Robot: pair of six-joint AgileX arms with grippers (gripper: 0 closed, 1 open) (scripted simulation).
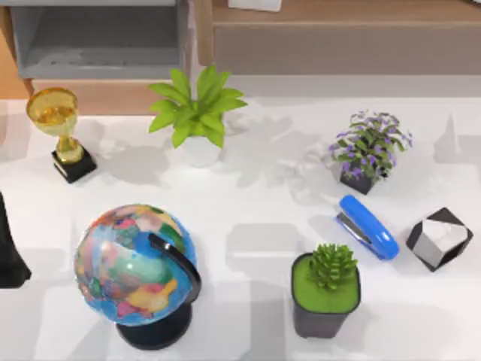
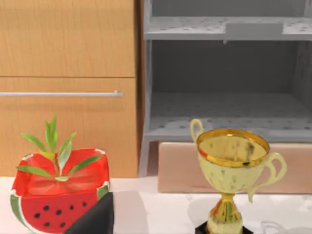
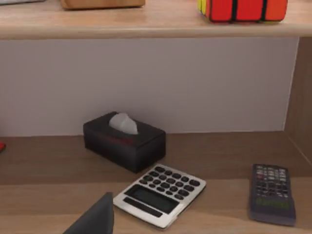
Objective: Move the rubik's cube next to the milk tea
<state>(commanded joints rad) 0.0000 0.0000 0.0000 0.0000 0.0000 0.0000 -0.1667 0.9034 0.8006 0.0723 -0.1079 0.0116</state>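
Rubik's cube (image 3: 242,10) at right end of upper wooden shelf (image 3: 146,24), above tissue box (image 3: 124,141), calculator (image 3: 160,195) and remote (image 3: 272,193) on lower board. Not yet grasped; milk tea unlocated. Jaw state of both grippers: cannot tell.

My left arm (image 1: 10,248) shows as a dark shape at the table's left edge, left of the blue multicoloured globe on its black stand (image 1: 139,274), low and apart from it.
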